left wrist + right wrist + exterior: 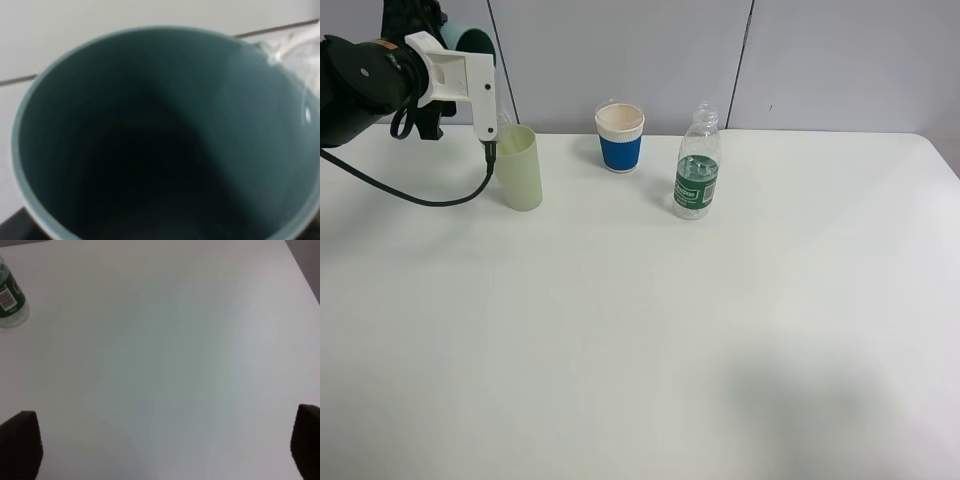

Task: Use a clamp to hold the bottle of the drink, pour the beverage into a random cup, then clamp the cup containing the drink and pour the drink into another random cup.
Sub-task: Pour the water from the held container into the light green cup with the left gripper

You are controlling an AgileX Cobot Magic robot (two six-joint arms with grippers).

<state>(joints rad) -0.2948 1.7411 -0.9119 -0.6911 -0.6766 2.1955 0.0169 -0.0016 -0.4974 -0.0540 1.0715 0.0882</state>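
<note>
**A:** Teal plastic is what I see first from the high camera: a teal cup (pixel 472 42) is carried up by my left gripper (pixel 480 75), tipped over the pale green cup (pixel 519 166) that stands directly under it on the white table (pixel 640 330). Farther out from that hand stands the blue paper cup (pixel 620 138), and beyond it the bottle (pixel 697 165), upright, cap off, some drink left in it.

**B:** So which step do you think we are in?

**A:** I judge it is the second pour, from cup to cup. The bottle is already set down.

**B:** And the left wrist view?

**A:** It looks straight into the teal cup (pixel 160 135), very close. The inside is dark, so I cannot say how much liquid remains. The fingers themselves are mostly hidden, but the cup is lifted, so the hand must be closed on it.

**B:** The right wrist?

**A:** Only bare table, the bottle (pixel 10 300) far ahead of the hand, and two dark fingertips (pixel 20 442) set wide apart with nothing between. That arm is not in the high view.

**B:** Next move?

**A:** I think I must keep the rim over the green cup, finish tilting slowly, then bring the teal cup upright.
</note>
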